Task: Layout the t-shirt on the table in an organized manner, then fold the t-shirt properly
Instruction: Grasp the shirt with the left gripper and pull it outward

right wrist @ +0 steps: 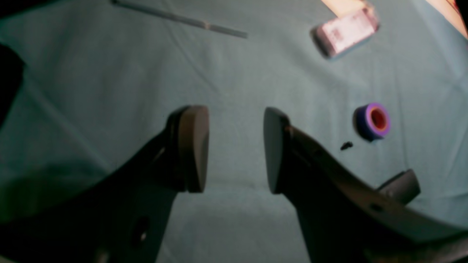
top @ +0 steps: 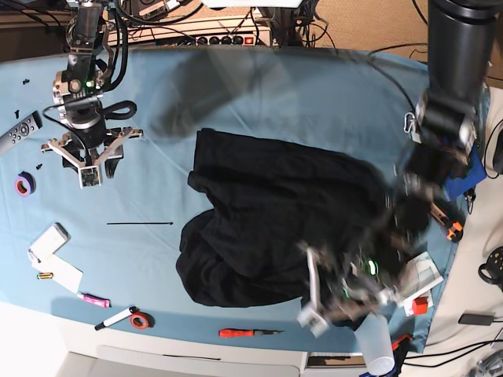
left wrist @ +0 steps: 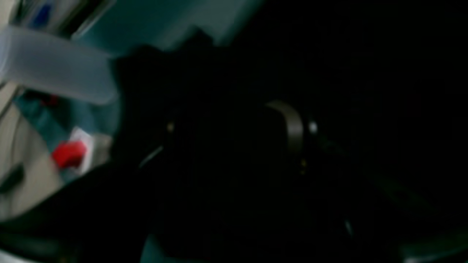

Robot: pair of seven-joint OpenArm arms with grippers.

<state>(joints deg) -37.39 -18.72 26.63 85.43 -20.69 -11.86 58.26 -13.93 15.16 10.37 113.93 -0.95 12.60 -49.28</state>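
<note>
Still in the layout step: the shirt is a crumpled black heap mid-table, nothing flat or squared yet, print and label not visible. Left gripper is raised over the shirt's near corner, blurred in the base view; its wrist view is almost all black, fabric filling the view below the jaws, which are part open. Right gripper sits well clear of the shirt, jaws spread apart with only bare blue cloth between and below them, a tape roll off to one side and a white box beyond the tips. My read: the left arm is moving above the shirt and the right is idle. The next move likely needs a grip on an edge of the shirt, then a pull outward away from the heap to spread it, with the right coming across to take the opposite edge. Risk: dragging the whole bundle instead of unfolding it if only one side is held.
</note>
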